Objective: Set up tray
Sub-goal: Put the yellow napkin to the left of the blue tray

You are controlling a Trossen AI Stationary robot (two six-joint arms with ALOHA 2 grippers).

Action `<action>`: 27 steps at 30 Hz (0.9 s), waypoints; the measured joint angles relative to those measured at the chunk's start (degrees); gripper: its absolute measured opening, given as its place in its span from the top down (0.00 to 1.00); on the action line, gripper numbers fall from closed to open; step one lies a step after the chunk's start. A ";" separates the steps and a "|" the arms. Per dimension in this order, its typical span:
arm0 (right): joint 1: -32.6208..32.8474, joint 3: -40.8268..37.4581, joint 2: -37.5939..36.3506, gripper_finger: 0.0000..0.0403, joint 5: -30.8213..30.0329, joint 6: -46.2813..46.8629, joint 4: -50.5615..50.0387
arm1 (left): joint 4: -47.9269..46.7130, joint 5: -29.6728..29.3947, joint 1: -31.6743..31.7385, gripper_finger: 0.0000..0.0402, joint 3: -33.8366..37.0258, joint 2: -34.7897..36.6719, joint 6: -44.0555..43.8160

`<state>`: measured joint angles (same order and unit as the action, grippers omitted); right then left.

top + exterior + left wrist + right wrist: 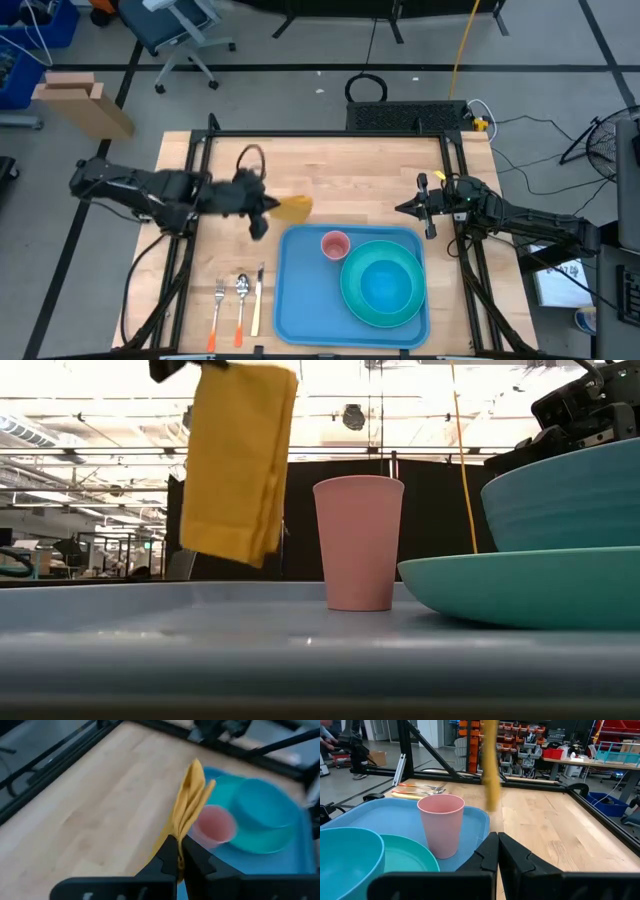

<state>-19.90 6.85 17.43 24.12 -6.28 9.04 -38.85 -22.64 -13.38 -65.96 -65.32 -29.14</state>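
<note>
A folded yellow napkin [238,460] hangs in the air above the bare wood, just off the far left corner of the blue tray [300,300]. My left gripper [266,208] is shut on it. On the tray stand a pink cup [335,244] and a turquoise plate [352,292] with a blue bowl [385,285] in it. My right gripper [408,208] waits shut and holds nothing, above the wood near the tray's far right corner. My left gripper pinches the yellow napkin between its two fingers at the napkin's upper end [181,832], coming slanted down from the table's left. The cloth is folded into several layers. It hangs slack below the fingers [169,854], lifted clear of the table and tray [235,550].
A fork [219,300], a spoon [241,298] and a knife [257,300] lie side by side on the wood left of the tray. Black frame rails [190,200] run along the table's left and right sides. Bare wood lies far of the tray.
</note>
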 joint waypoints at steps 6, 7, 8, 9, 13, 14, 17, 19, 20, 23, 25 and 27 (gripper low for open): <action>0.00 0.00 0.00 1.00 0.00 -0.09 0.90 | 7.07 -7.84 -13.14 0.99 -0.36 -4.04 -7.99; 0.00 0.00 0.00 1.00 0.01 -0.09 1.30 | 8.45 -9.28 -15.01 0.99 -0.36 -5.11 -8.95; 0.00 0.00 -0.02 1.00 0.02 -0.09 1.72 | 10.05 -10.43 -16.79 0.99 -0.36 -6.14 -10.16; 0.00 0.00 -0.01 1.00 0.02 -0.09 2.12 | 11.81 -11.22 -18.35 0.99 -0.36 -7.30 -11.71; 0.00 0.00 -0.02 1.00 0.02 1.00 3.61 | 19.77 -14.48 -23.09 0.99 -0.36 -13.26 -17.64; 0.00 0.00 -0.02 1.00 0.03 1.23 3.83 | 21.87 -15.04 -23.93 0.99 -0.34 -14.77 -19.16; 0.00 0.00 0.00 1.00 0.04 2.51 4.07 | 29.64 -15.84 -25.74 0.99 -0.34 -18.79 -24.43; 0.00 0.00 -0.02 1.00 0.19 2.58 4.30 | 34.23 -15.90 -26.66 0.99 -0.34 -20.78 -28.06; 0.00 0.00 -0.02 1.00 0.28 2.60 4.28 | 35.99 -15.93 -27.02 0.99 -0.55 -21.57 -29.49; 0.00 0.00 -0.01 1.00 2.27 2.61 4.28 | 33.65 -16.05 -28.28 0.99 -4.12 -23.48 -34.11; 0.00 0.00 -0.02 1.00 3.49 2.61 4.48 | 29.36 -16.22 -28.93 0.99 -7.18 -24.51 -37.41; 0.02 0.00 -0.02 1.00 4.46 2.60 4.50 | 23.80 -15.83 -29.28 0.99 -10.21 -25.43 -40.15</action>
<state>-19.88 6.85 17.41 28.58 -3.68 13.54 -15.06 -38.47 -42.66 -76.18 -90.75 -69.29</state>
